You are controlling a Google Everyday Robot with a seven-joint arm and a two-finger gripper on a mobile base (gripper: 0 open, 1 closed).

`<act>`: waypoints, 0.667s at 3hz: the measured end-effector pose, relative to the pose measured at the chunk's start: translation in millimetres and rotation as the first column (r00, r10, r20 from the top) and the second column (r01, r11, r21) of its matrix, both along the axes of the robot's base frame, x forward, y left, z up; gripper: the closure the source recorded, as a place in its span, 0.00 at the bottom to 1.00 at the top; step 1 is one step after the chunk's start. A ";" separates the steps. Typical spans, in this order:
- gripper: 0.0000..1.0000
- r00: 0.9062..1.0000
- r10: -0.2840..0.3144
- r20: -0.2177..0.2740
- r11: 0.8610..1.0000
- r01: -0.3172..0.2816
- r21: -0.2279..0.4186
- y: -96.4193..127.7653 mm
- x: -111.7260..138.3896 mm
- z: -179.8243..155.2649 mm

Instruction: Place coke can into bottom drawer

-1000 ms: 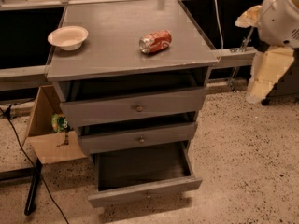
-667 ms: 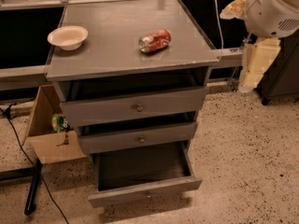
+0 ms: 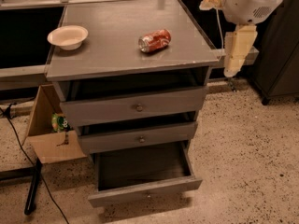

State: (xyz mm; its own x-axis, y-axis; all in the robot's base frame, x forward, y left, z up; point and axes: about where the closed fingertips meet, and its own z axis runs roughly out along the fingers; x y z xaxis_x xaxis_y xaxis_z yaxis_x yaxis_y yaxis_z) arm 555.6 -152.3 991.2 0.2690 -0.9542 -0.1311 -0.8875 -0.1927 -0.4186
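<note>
The coke can point(image 3: 154, 40) is seen lying on its side on the flat grey cabinet top point(image 3: 112, 55), above centre. It is left of and lower than the gripper point(image 3: 233, 62), well apart from it. The gripper is hung at the upper right, beyond the top's edge; it is fully open. The can's long axis is tilted from lower left to upper right, silver end leftward. The bottom drawer point(image 3: 145, 196) is pulled open, its interior dark. A round white bowl point(image 3: 68, 36) is set at upper left.
</note>
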 end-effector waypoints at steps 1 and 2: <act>0.00 0.997 0.024 0.075 1.000 -0.023 -0.021 6.8 7.1 6.7; 0.00 0.986 0.084 0.146 0.996 -0.079 -0.041 26.4 29.6 12.7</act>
State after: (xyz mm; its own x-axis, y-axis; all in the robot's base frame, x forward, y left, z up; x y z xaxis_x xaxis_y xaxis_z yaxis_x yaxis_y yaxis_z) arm 585.2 -126.0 1003.9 0.3601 -0.9315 -0.0511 -0.7970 -0.2788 -0.5357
